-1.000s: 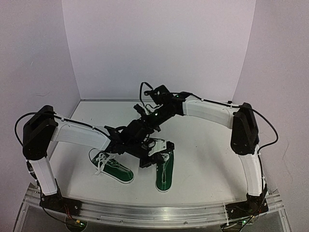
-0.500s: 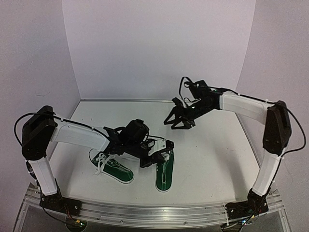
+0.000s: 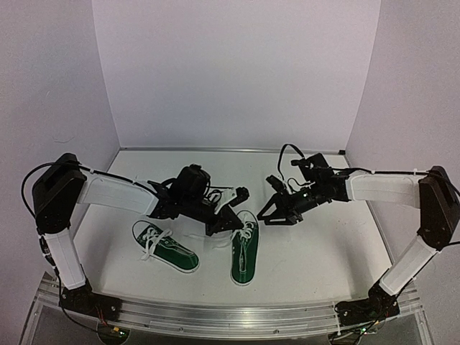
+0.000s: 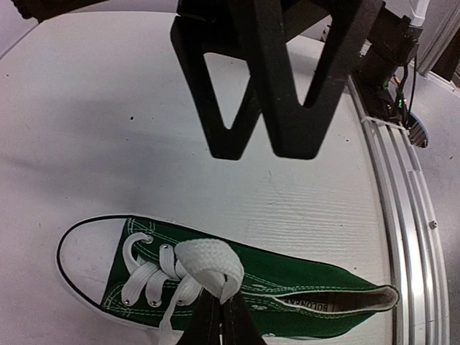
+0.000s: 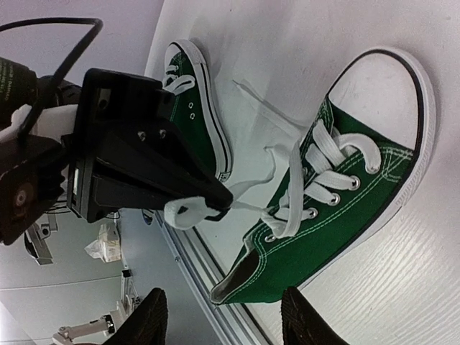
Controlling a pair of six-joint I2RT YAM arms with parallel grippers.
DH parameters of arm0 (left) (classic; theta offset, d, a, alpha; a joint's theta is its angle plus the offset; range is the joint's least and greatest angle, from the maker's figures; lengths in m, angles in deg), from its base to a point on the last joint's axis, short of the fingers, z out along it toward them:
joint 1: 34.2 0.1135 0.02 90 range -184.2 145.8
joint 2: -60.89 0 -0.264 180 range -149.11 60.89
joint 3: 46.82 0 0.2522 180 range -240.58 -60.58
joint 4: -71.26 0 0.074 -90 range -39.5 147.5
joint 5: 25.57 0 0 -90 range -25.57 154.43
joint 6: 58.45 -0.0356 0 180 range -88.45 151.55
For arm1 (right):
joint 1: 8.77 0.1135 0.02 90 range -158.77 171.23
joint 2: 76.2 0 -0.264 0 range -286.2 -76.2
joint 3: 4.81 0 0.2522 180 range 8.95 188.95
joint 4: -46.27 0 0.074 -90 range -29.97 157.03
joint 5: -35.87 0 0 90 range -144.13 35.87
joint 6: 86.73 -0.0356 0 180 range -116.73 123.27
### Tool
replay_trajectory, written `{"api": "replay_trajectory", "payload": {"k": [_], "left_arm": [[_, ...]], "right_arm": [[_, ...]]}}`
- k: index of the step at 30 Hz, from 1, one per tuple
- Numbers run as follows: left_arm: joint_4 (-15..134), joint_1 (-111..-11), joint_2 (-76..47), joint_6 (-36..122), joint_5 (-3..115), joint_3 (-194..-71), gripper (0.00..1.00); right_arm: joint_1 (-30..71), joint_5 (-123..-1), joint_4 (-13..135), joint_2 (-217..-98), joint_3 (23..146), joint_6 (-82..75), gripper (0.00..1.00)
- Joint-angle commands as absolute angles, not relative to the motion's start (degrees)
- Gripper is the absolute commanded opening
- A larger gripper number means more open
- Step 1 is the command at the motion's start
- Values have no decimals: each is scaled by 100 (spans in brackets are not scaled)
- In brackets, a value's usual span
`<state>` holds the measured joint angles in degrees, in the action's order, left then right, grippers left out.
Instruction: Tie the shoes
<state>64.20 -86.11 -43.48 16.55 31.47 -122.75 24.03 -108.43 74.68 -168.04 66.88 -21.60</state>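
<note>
Two dark green shoes with white laces lie on the white table, the right shoe [image 3: 244, 256] and the left shoe [image 3: 168, 249]. My left gripper [image 3: 230, 216] is shut on a loop of white lace [image 4: 209, 263] from the right shoe [image 4: 302, 282] and holds it up just above the eyelets. The right wrist view shows that loop [image 5: 184, 213] pinched in the left gripper [image 5: 222, 198], taut to the right shoe [image 5: 343, 208]. My right gripper [image 3: 273, 218] is open and empty, a short way right of that shoe's toe. Its fingers [image 5: 153, 318] frame the shoe's heel.
The left shoe [image 5: 195, 100] has its laces tied in a bow. A metal rail [image 3: 230, 313] runs along the near table edge. White walls enclose the back and sides.
My right arm has swung away from above the left arm, out to the right and down beside the right shoe's toe. My left gripper has lifted a little with the lace loop.
</note>
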Motion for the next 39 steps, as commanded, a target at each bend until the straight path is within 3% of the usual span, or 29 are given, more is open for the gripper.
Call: {"api": "replay_trajectory", "payload": {"k": [1, 9, 16, 24, 29, 32, 35, 39], "left_arm": [[6630, -8549, -4486, 1911, 2367, -12448, 1], [6642, -8491, -4642, 2058, 2245, -12516, 1], [6730, -8447, -4695, 2133, 2201, -12534, 1], [6811, -8430, -4738, 2171, 2167, -12561, 1], [6686, -8430, -4725, 2073, 2119, -12604, 1], [6666, -8430, -4705, 2044, 2109, -12592, 1], [6661, -8429, -4704, 2046, 2090, -12589, 1], [6677, -8406, -4731, 2074, 2117, -12606, 1]], "right_arm": [[2438, -10820, 5811, -16646, 6459, -1953, 50], [2818, -10985, 5553, -17202, 6633, -1845, 44], [3077, -10898, 5419, -17315, 6559, -1952, 48], [3144, -10864, 5320, -17590, 6596, -2069, 38], [3142, -10665, 5333, -17649, 6612, -2167, 48], [3142, -10608, 5326, -17648, 6599, -2195, 48], [3141, -10619, 5322, -17661, 6620, -2189, 40], [3145, -10713, 5317, -17692, 6680, -2166, 8]]}}
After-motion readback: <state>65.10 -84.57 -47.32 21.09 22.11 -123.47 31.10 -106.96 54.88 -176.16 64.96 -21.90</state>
